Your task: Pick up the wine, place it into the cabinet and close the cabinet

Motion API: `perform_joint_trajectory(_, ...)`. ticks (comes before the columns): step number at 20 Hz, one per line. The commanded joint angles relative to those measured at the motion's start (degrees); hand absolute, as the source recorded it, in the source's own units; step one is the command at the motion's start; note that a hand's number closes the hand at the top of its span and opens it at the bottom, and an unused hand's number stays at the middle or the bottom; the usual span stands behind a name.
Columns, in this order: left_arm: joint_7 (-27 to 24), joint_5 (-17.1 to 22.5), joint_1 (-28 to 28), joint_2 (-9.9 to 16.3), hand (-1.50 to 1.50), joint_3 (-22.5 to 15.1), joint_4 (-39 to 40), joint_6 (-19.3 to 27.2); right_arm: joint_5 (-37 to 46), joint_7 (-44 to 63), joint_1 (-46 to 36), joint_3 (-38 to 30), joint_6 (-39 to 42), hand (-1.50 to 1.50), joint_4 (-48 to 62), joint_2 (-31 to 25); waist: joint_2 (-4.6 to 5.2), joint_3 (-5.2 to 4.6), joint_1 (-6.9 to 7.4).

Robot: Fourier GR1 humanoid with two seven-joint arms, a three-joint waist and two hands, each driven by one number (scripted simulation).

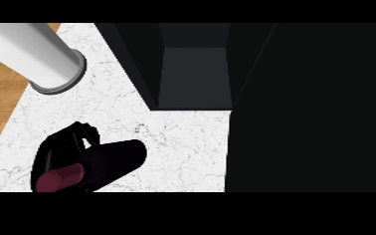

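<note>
Nearest to me, at the lower left of the head view, is my left robot hand (62, 147), its black fingers curled round the wine (95, 167). The bottle lies tilted in that grasp, its dark body pointing up and to the right and its dark red capped neck low toward the bottom edge. It seems to be carried above the white marbled surface (176, 144) rather than resting on it, though I cannot be sure from this angle. My right robot hand does not show anywhere.

Just beyond the bottle the pale surface runs on bare toward the cabinet (195, 74), which stands ahead and to the right. It is dark, and its front is open: I look into a grey inner floor between two dark side walls. A broad black panel fills the right side of the view (301, 109); I take it for the swung-open cabinet door, but I cannot tell for certain. Farther off at the upper left a large pale cylinder with a grey rim (44, 59) comes in from the corner, and a strip of wood (11, 89) shows beside it along the edge.

I judge the pick-up done and the carrying in hand. Next I would need to bring the bottle up and to the right, into the opening between the walls, set it on the inner floor, let go, and only then deal with the door.
</note>
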Motion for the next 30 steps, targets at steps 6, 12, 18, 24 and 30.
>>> perform_joint_trajectory(6, 16.9, -5.2, -2.5, -2.4, 1.50, -7.0, -13.9, 6.9, -3.2, 0.4, 1.5, -0.1, 0.7, -1.50, -4.2, 0.5, 0.13, -0.03, 0.06)
perform_joint_trajectory(12, 20.8, -10.9, -8.7, -8.9, 1.50, -15.3, -14.0, 13.5, -4.5, 2.5, 2.1, -0.6, -0.4, -1.50, -7.8, 0.0, 0.09, -0.04, -0.21)
perform_joint_trajectory(18, 22.6, -11.3, -17.6, -9.0, 1.50, -24.6, -8.5, 26.1, -1.7, -0.1, -0.7, -0.3, -0.5, -1.50, -2.6, 0.8, 0.20, -0.05, -0.21)
perform_joint_trajectory(24, 25.4, -9.2, -30.6, -9.0, 1.50, -21.0, -1.4, 32.2, -6.5, 1.5, 3.3, -2.8, 1.1, -1.50, -7.1, 0.1, 0.20, -0.04, -0.80)
perform_joint_trajectory(30, 28.7, -10.4, -35.9, -9.0, 1.50, -23.3, 1.7, 39.4, -7.6, -0.3, 4.2, -4.0, 3.4, -1.50, -5.9, -0.9, 0.20, -0.03, -0.67)
